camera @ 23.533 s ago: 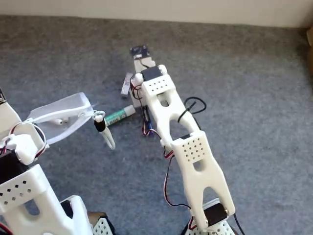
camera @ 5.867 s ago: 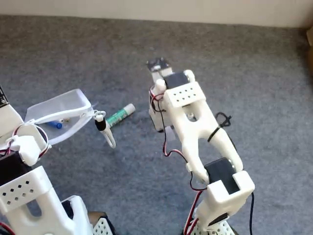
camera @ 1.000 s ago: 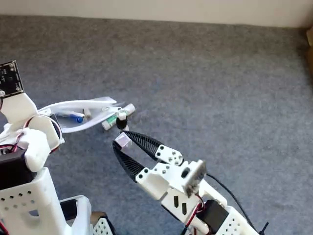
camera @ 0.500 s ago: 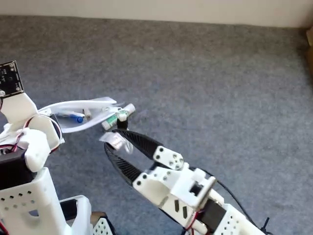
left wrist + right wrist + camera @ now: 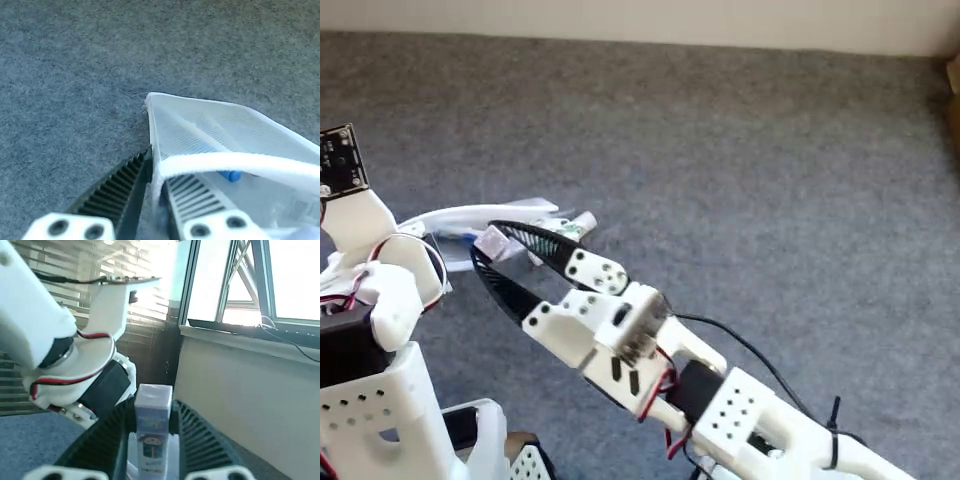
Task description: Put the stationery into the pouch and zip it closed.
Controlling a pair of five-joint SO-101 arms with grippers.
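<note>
The pouch [image 5: 210, 127] is a white, see-through mesh bag with a thick white rim. It is held up over the left of the grey surface [image 5: 770, 150] with its mouth gaping. The left jaws are pinched narrow on one corner of that rim, the mesh caught between their ribbed black faces. Through the mesh a small blue item [image 5: 231, 175] shows inside the pouch. Most of it is hidden behind the rim, so what it is cannot be told. The eraser [image 5: 151, 432], a small white block in a bluish printed sleeve, stands upright between the right jaws, which are closed narrow on its two sides. In the high view it sits at the very tips of those jaws, at the near edge of the pouch's mouth. Whether it touches the rim is hard to make out. A glue stick [image 5: 578, 224] with a green label and a white end lies on the surface just right of the pouch's mouth, partly covered by the farther right jaw. The left arm [image 5: 75, 340] stands close behind the eraser and cuts off the pouch's left end in the high view. The zip cannot be made out.
</note>
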